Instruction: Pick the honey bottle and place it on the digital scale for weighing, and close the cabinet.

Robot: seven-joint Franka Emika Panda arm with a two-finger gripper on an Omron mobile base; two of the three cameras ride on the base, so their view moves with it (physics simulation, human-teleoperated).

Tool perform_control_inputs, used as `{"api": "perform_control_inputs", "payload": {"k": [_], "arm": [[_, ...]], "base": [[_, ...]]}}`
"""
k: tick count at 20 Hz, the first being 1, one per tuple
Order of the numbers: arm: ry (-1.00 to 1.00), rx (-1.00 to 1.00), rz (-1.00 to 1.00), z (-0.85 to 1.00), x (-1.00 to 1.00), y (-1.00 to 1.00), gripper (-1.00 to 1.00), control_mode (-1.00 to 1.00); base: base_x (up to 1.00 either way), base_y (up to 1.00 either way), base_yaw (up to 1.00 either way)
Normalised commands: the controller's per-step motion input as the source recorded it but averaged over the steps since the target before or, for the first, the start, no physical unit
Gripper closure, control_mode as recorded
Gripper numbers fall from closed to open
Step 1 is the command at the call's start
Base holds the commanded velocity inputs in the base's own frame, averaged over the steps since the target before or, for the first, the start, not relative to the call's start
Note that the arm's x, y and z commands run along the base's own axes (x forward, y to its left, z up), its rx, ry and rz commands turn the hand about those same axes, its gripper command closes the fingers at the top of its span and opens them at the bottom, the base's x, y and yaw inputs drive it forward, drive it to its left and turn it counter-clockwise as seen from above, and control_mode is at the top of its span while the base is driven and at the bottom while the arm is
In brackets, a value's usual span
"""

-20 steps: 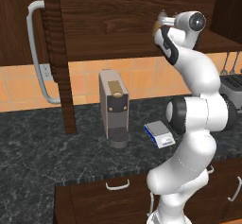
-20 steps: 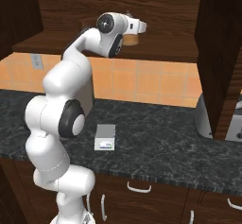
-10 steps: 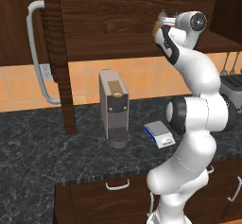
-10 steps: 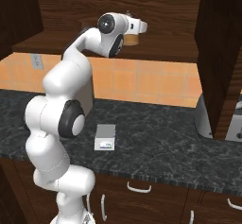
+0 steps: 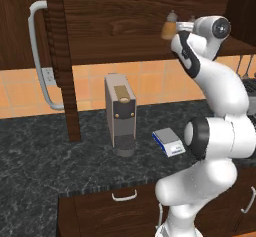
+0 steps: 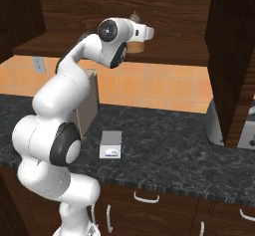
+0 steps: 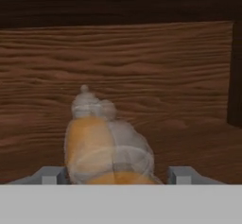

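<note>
- Hand view: we saw the honey bottle between the gripper fingers, which sat apart on either side; whether they pinched it, we couldn't tell.
- Bottle was on the cabinet shelf, cabinet door open.
- We judged the grasp step in hand.
- Digital scale sat below the cabinet, right of the coffee machine.
- Next: confirm grip, lift out, lower onto scale.
</note>
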Motion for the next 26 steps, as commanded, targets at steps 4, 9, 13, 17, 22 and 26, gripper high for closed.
{"api": "perform_control_inputs", "payload": {"k": [4,9,13,17,22,26], "arm": [[-0.04,0.0,0.24,-0.1,-1.0,-0.04,1.0,-1.0],[0.0,0.0,0.41,-0.04,-1.0,0.0,1.0,-1.0],[0.01,-0.06,0.48,-0.51,-0.89,0.0,1.0,-1.0],[0.05,-0.12,0.47,-0.69,-0.7,0.01,1.0,-1.0],[0.08,-0.09,0.4,-0.82,-0.29,0.03,1.0,-1.0],[0.0,-0.08,0.34,-0.89,-0.02,0.12,1.0,-1.0]], "base": [[0.0,0.0,0.0],[0.0,0.0,0.0],[0.0,0.0,0.0],[0.0,0.0,0.0],[0.0,0.0,0.0],[0.0,0.0,0.0]]}}
